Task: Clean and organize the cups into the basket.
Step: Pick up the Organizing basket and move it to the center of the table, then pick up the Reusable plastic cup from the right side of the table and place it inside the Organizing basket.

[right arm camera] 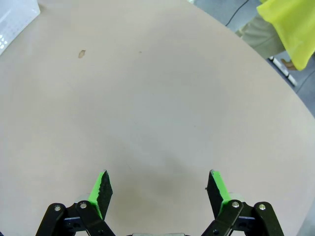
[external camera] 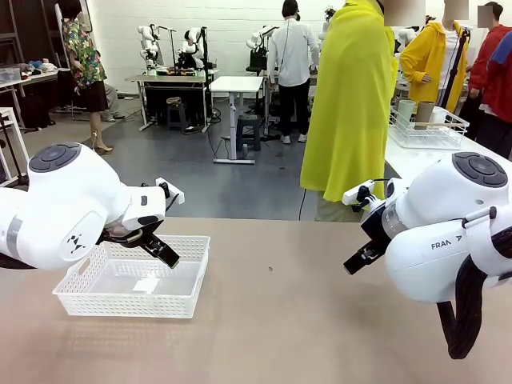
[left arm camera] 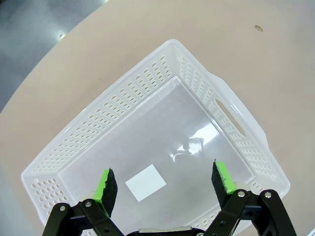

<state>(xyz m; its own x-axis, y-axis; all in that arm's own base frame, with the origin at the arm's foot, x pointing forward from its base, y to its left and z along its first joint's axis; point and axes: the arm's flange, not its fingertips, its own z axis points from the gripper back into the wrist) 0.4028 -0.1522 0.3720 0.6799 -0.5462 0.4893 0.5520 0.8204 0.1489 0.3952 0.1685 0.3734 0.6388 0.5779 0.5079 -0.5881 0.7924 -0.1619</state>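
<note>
Two gaping claws: left claw (left arm camera: pixel 162 169) over the basket (left arm camera: pixel 147 73), right claw (right arm camera: pixel 158 173) over table (right arm camera: pixel 147 98).

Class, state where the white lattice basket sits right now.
In the front view the basket sits on the left side of the table, beneath the left end effector, whose open jaws hover above its inside.

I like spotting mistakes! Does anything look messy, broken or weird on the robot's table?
Nothing looks broken or spilled. The white basket sits flat on the table, with just a white sticker on its floor. The one odd bit is a tiny dark speck on the tabletop.
</note>
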